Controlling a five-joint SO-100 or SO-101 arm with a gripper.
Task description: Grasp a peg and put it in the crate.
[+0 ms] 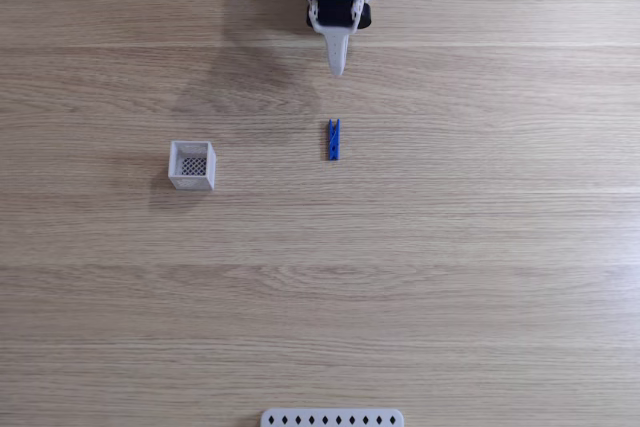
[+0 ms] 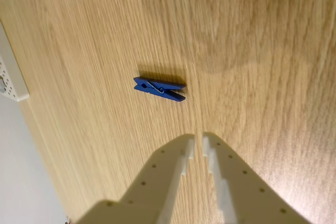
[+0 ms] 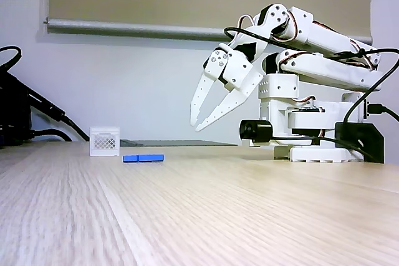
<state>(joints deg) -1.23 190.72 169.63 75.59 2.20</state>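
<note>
The wooden table (image 1: 450, 277) is seen bare around the items. The white arm (image 3: 312, 42) is held above it, and its gripper (image 3: 198, 124) is raised clear of the surface with the fingers only narrowly parted and nothing held between them. The crate (image 1: 192, 165) stands upright, well apart to the left of the peg in the top-down fixed view. The blue peg (image 1: 333, 139) lies flat, just ahead of the fingertips (image 2: 185, 148) in the wrist view.
</note>
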